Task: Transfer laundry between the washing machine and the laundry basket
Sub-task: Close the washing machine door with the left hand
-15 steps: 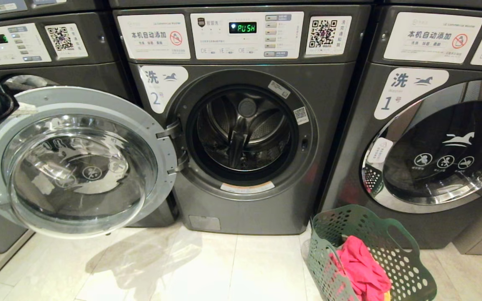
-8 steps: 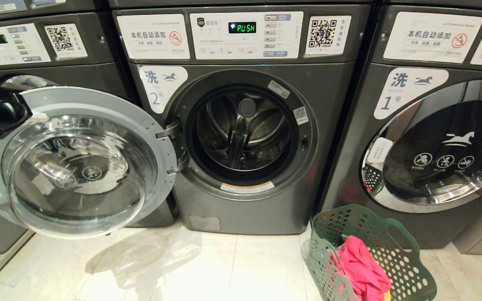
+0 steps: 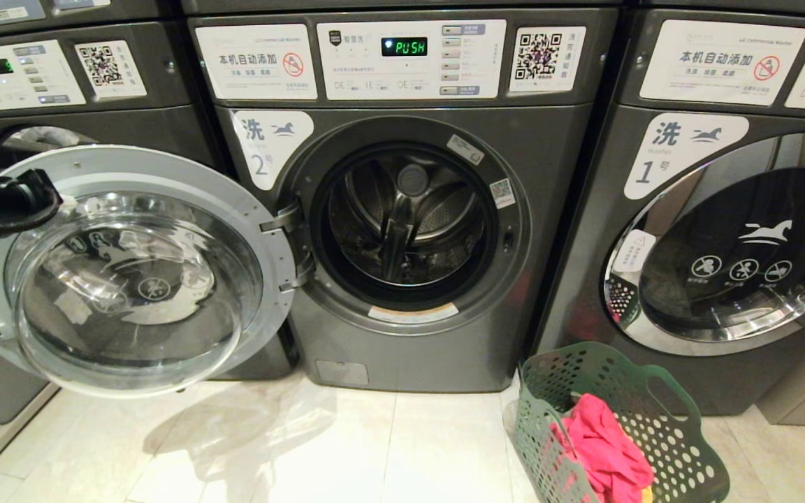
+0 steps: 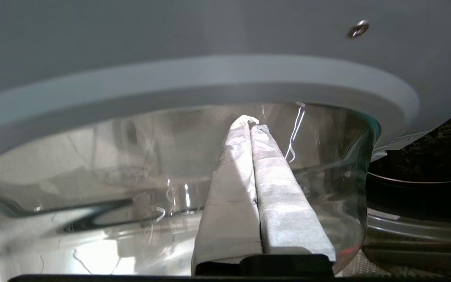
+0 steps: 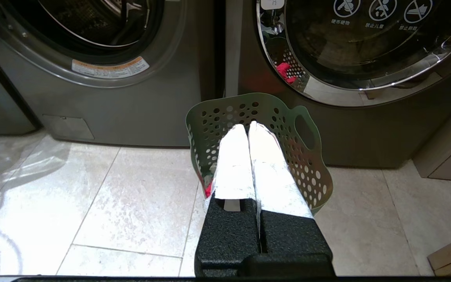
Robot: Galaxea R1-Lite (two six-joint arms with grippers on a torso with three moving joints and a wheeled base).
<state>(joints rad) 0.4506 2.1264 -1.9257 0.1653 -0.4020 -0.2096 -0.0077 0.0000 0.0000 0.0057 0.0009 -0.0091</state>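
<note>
Right, your left gripper is pinched fully closed with nothing in it, tips pressed up against the glass of the open door near its upper rim, out at nine o'clock from the washing machine drum mouth. Your right gripper is closed and empty too, hanging over the green laundry basket. That basket sits on the floor at about four o'clock from the drum, with the pink laundry heaped inside it.
</note>
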